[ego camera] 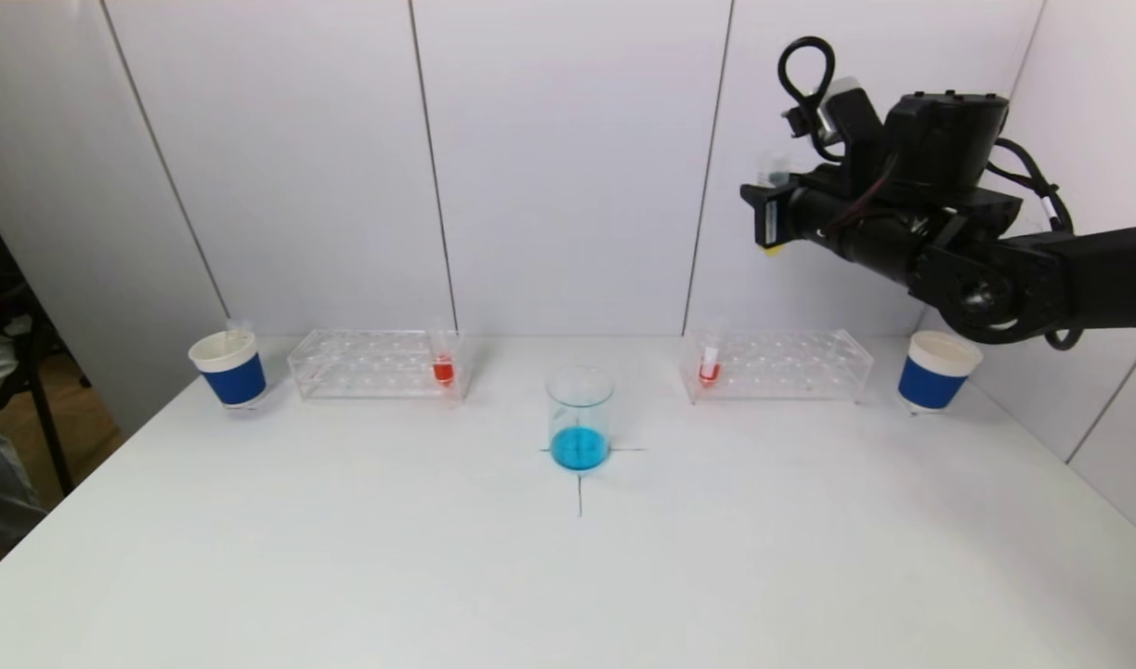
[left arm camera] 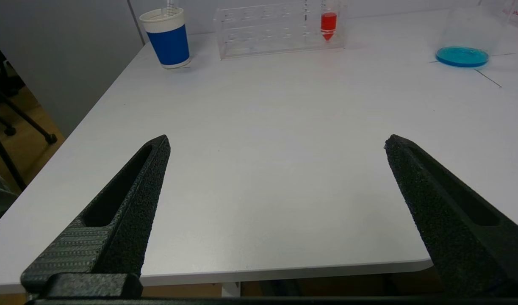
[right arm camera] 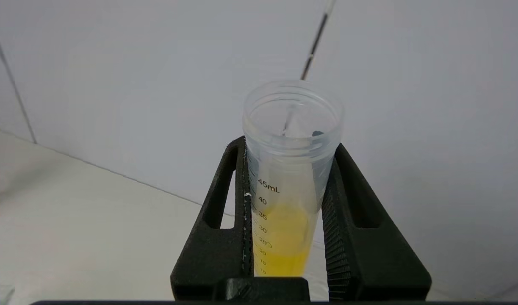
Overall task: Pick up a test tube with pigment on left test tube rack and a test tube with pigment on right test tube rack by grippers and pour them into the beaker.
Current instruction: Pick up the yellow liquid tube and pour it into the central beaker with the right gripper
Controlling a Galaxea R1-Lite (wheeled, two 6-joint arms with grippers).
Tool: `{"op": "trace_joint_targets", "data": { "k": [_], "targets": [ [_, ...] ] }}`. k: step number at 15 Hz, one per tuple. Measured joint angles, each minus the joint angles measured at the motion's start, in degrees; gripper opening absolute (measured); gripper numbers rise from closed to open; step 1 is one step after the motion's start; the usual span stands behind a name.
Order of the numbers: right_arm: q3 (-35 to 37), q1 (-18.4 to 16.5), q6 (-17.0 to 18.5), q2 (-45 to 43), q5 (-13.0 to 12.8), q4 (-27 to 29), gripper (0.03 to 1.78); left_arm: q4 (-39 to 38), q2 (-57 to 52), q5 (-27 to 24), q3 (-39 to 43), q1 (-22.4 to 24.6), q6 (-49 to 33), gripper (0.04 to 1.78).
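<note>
Arm colour: our right arm (ego camera: 976,251) is matte black, boxy housings on a rounded joint.
Cables: we see black cables looped above the wrist and curling behind it.
Held tube: its yellow liquid shows under our wrist's front block.
Fingers: our left gripper (left arm camera: 275,144) and right gripper (right arm camera: 286,161) have black, grainy, tapering fingers with slotted cut-outs and ribbed pads.

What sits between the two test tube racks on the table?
Only the beaker with blue liquid, slightly forward of the left rack and right rack, per the head view.
</note>
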Motion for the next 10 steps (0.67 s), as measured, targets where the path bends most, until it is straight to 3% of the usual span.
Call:
{"op": "trace_joint_targets", "data": {
  "k": [3, 5, 10],
  "targets": [
    [-0.5, 4.1, -4.9, 0.0, 0.9, -0.1, 0.52, 0.0, 0.0, 0.0, 0.0, 0.0, 0.0, 1.77],
    [-1.2, 6.7, -5.6, 0.6, 1.8, -0.1, 0.52, 0.0, 0.0, 0.0, 0.0, 0.0, 0.0, 1.77],
    [-3.8, 8.3, -8.4, 4.7, 11.0, -0.7, 0.52, 0.0, 0.0, 0.0, 0.0, 0.0, 0.0, 1.77]
  ]
}}
